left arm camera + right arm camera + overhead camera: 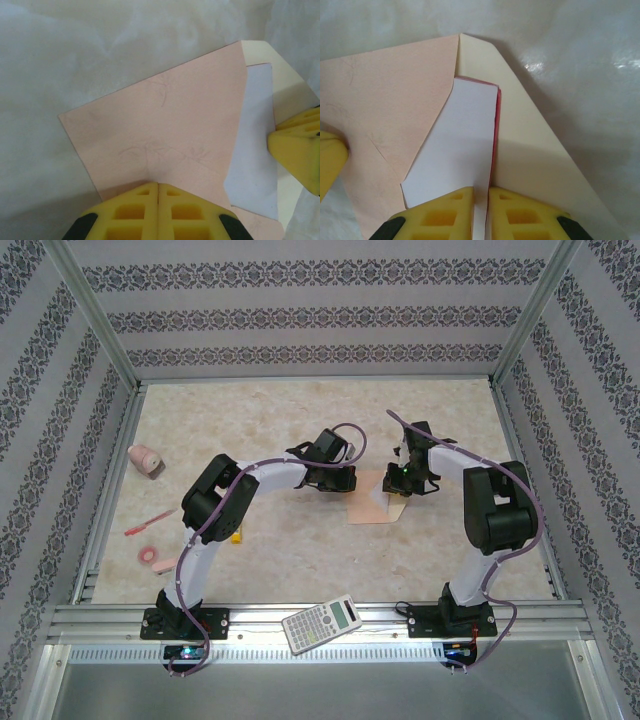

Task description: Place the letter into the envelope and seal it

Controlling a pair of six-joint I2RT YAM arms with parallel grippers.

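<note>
The calculator (322,623) on the near rail has keys and print too small to read. Faint scribbled lines on the envelope (165,115) cannot be read either.

The envelope lies on the tabletop (300,410) between the two arms, its cream flap (530,135) open and flat. The letter (465,140), folded with its white back up and a red edge showing, sits partly inside the envelope's mouth.

The right gripper (481,192) is nearly closed on the letter's outer end, with a white strip of paper running between its yellow fingers. The left gripper (158,186) is closed, fingers together, with its tip at the envelope's edge opposite the mouth. I cannot tell whether it pinches the paper.

Well off to the left lie a pink block (146,460), a red pen (150,522) and a pink tape roll (152,556).

The tabletop is pale and marbled with a glossy sheen. Walls (300,315) of grey-striped patterned paper in a metal frame enclose it.
</note>
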